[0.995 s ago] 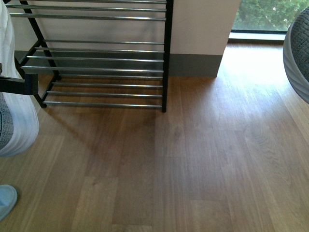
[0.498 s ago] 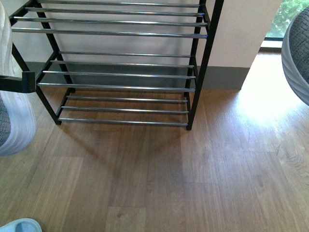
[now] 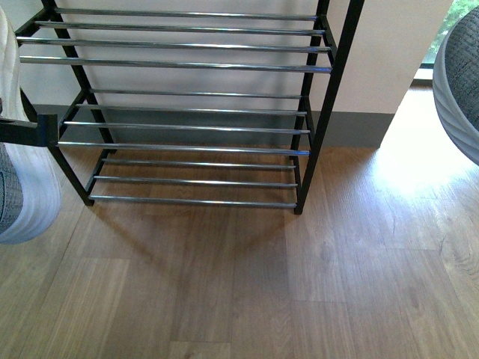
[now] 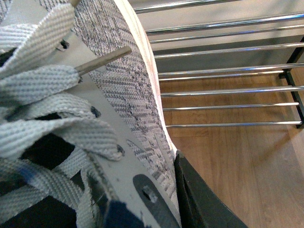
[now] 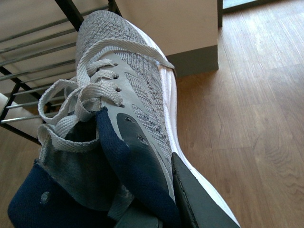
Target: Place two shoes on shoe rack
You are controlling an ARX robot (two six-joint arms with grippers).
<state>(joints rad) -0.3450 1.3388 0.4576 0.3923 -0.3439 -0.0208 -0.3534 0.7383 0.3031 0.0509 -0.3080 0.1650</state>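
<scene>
Our left gripper (image 4: pixel 189 195) pinches one grey sneaker (image 4: pixel 128 80), our right gripper (image 5: pixel 164 204) clamps the other sneaker (image 5: pixel 137 80) (both held aloft); the shoe rack (image 3: pixel 187 147) has drawn nearer and more central, so placing looks close
</scene>
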